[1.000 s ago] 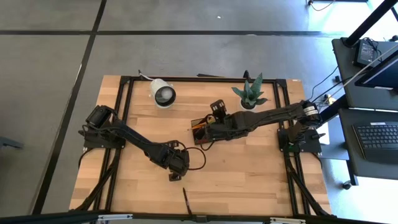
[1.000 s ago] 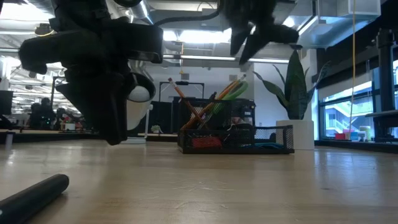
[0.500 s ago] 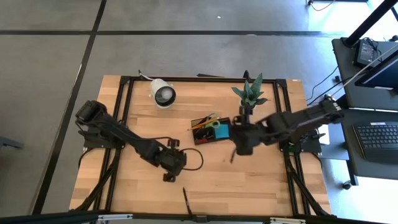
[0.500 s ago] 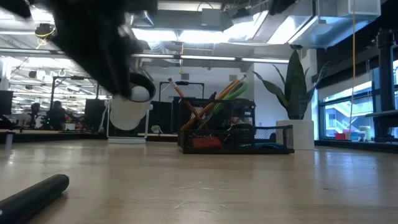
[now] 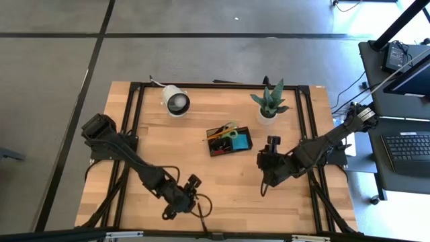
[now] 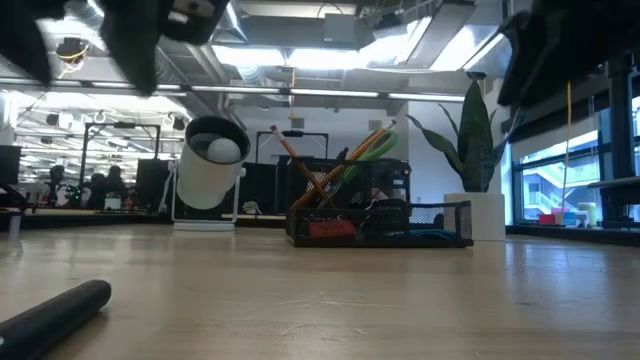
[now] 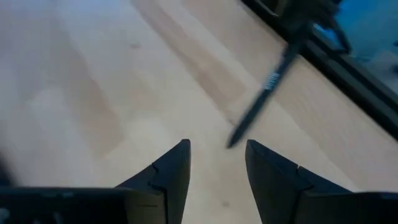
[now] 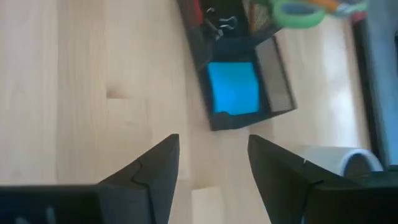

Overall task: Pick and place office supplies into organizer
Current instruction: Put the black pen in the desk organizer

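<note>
A black pen (image 5: 200, 213) lies at the tabletop's (image 5: 235, 188) near edge, its near end cut off in the low view, where only a dark barrel shows. The left gripper (image 7: 216, 163) hovers just beside it with fingers spread, empty; it has come toward this edge from mid-table. The right gripper (image 8: 211, 163), also spread and empty, hangs toward the right edge, having drawn back from the organizer (image 5: 229, 140). That black tray sits mid-table toward the far edge, holding orange pencils (image 6: 305, 170), green-handled scissors (image 5: 228, 134) and a blue pad (image 8: 232, 88); its mesh hides the lower contents in the low view. Behind stand a white lamp-like object (image 5: 175, 100) and a potted plant (image 5: 270, 102) near the far edge.
</note>
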Tool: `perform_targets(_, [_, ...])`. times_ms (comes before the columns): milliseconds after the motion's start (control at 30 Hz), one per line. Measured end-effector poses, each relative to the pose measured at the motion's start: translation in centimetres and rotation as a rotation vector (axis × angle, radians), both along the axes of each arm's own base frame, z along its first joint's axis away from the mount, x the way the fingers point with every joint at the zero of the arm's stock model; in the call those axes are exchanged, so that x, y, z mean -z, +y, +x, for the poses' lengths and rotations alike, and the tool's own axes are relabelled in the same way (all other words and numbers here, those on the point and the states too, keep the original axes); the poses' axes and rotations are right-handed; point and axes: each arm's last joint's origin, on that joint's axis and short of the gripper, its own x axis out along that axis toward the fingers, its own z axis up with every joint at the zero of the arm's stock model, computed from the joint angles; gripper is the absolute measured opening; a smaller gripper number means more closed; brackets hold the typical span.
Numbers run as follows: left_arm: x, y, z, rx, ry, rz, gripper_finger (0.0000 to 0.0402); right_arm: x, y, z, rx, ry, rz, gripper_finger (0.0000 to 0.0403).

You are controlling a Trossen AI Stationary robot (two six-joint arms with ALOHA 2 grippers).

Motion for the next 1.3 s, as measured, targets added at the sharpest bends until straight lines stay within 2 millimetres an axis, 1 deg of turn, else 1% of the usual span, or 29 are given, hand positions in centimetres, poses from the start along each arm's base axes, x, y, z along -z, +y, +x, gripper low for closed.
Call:
perform_targets(67, [0.9, -0.5, 0.2, 0.019, 0.016, -0.017, 0.0148, 0.9, 0.0, 0.0, 0.011, -0.012, 0.012, 0.0195])
perform_targets(167, [2.2, -0.9, 1.1, 0.054, 0.034, -0.061, 0.0148, 1.4, 0.0, 0.1, 0.02, -0.037, 0.028, 0.0195])
perform_targets(267, [3.5, -1.0, 2.0, 0.077, 0.052, -0.112, 0.0148, 1.3, 0.2, 0.3, 0.016, -0.058, 0.041, 0.0195])
perform_targets(367, [4.6, -1.0, 2.5, 0.085, 0.08, -0.127, 0.0148, 0.8, 0.3, 0.5, 0.012, -0.081, 0.053, 0.0195])
perform_targets(700, [7.6, -0.6, 3.5, 0.095, 0.105, -0.076, 0.0148, 0.7, 0.3, 0.6, 0.01, -0.086, 0.056, 0.0195])
perform_targets(867, [8.6, -0.3, 4.0, 0.063, 0.15, -0.105, 0.0143, 0.7, 0.3, 0.6, 0.01, -0.086, 0.056, 0.0195])
perform_targets(967, [8.9, 0.1, 4.1, -0.011, 0.193, -0.149, 0.0124, 0.7, 0.3, 0.6, 0.01, -0.085, 0.056, 0.0195])
perform_targets(1100, [9.0, 0.5, 4.3, -0.077, 0.23, -0.218, 0.0079, 0.7, 0.3, 0.5, 0.006, -0.082, 0.052, 0.0195])
perform_targets(1233, [9.0, 0.5, 4.2, -0.023, 0.252, -0.217, 0.0037, 0.7, 0.3, 0.5, -0.009, -0.076, 0.043, 0.0195])
perform_targets(1300, [9.0, 0.6, 4.0, -0.002, 0.263, -0.203, 0.0028, 0.7, 0.3, 0.5, -0.013, -0.075, 0.04, 0.0195])
